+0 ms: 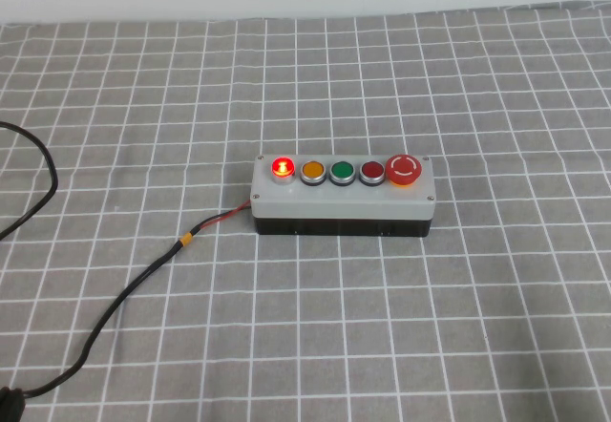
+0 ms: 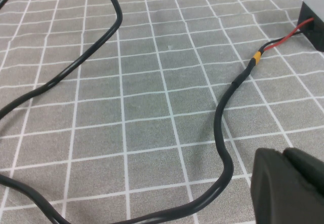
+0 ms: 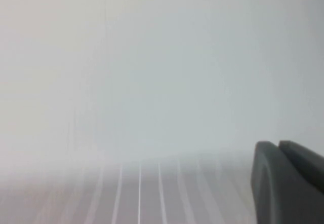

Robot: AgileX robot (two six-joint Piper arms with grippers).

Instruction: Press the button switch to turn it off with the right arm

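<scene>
The button switch (image 1: pixel 283 167) glows bright red in its silver ring, leftmost of five buttons on the grey box (image 1: pixel 344 199) in the middle of the checked cloth. Only the tip of my left gripper shows of the arms in the high view. My left gripper (image 2: pixel 283 154) is shut and empty, low over the cloth beside the box's black cable (image 2: pixel 223 133); a corner of the box (image 2: pixel 313 24) shows in the left wrist view. My right gripper (image 3: pixel 278 145) is shut and empty. It faces a pale wall and the far cloth, and the box is out of its view.
Beside the lit button sit an orange button (image 1: pixel 313 170), a green one (image 1: pixel 342 171), a dark red flat one (image 1: pixel 371 171) and a red mushroom stop button (image 1: pixel 403 169). The black cable (image 1: pixel 143 284) runs from the box's left end toward the front left. Another cable loops at the left edge (image 1: pixel 43 169).
</scene>
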